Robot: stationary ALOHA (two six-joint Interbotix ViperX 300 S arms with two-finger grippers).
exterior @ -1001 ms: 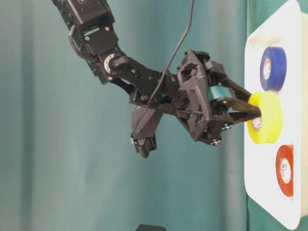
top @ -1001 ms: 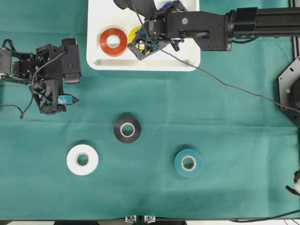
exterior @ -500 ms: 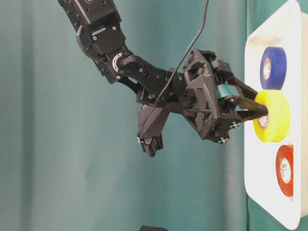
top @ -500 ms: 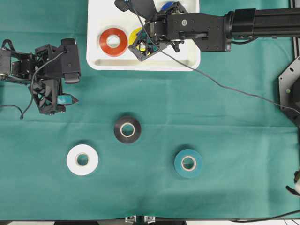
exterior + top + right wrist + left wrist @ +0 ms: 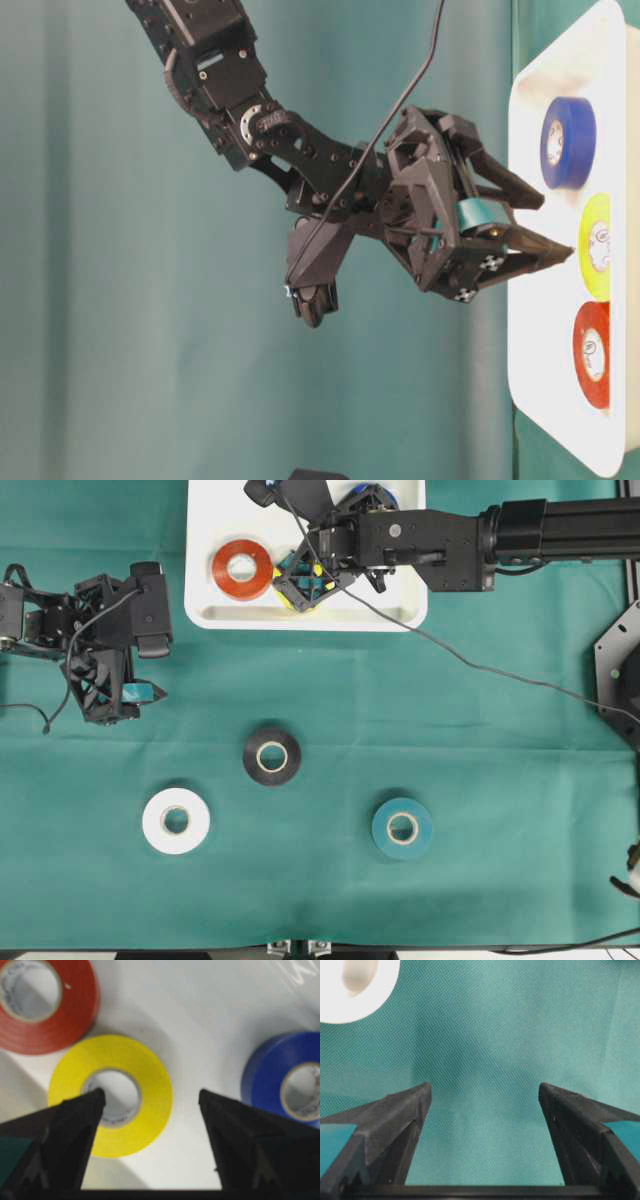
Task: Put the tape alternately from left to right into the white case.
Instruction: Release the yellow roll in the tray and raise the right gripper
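Observation:
The white case (image 5: 400, 605) sits at the back of the table. Three rolls of tape lie flat in it: red (image 5: 80, 1005), yellow (image 5: 150, 1085) and blue (image 5: 260, 1080). Just above the yellow roll, my right gripper (image 5: 151, 1094) hangs open and holds nothing; the side view shows its fingers clear of the case floor (image 5: 558, 226). On the green cloth lie a black roll (image 5: 252, 760), a white roll (image 5: 155, 825) and a teal roll (image 5: 382, 830). At the left, my left gripper (image 5: 150, 695) is open over bare cloth, and a piece of the white roll (image 5: 375, 990) shows beyond it.
The right arm (image 5: 520, 535) reaches in from the right across the case. Its cable (image 5: 480, 660) trails over the cloth. A black frame part (image 5: 615, 670) stands at the right edge. The case's rim (image 5: 300, 625) faces the loose rolls.
My right gripper has opened and let go of the yellow roll, which now lies flat in the case between the red and blue rolls. The left arm has not moved.

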